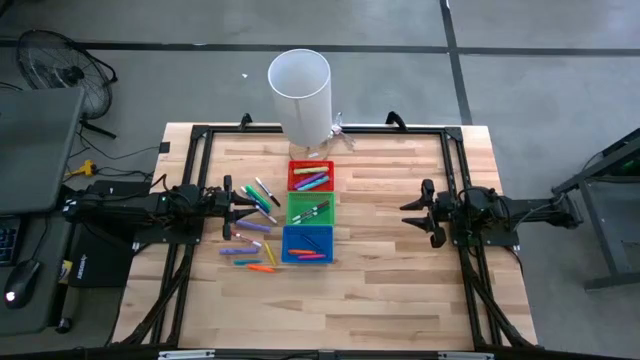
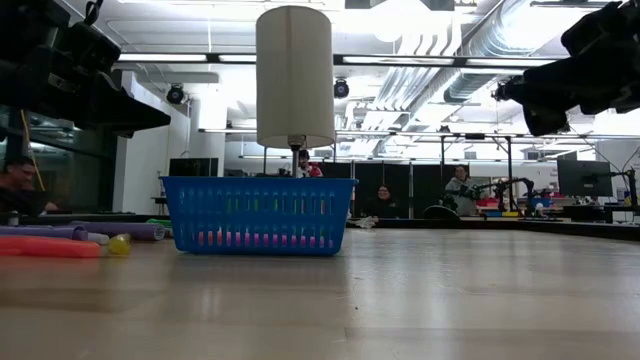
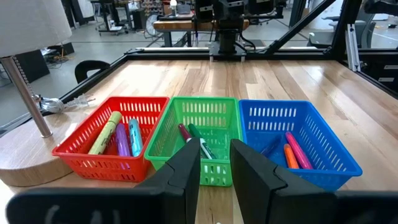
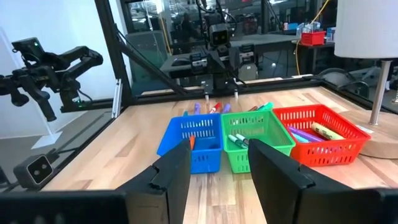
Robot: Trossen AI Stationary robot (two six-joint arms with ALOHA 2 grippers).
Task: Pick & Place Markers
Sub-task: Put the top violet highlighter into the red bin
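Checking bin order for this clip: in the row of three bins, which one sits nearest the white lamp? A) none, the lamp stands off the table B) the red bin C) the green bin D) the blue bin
B: in the high view the red bin lies right beside the white lamp, then the green bin, then the blue bin.

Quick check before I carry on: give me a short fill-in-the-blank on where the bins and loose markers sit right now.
1. In the high view, the three bins sit in a row: red bin, then the ____ one in the middle, then the blue bin.
2. The loose markers lie on the table beside the bins, on the side of the ____ end effector.
3. The white lamp stands nearest the ____ bin.

Missing words: green; left; red
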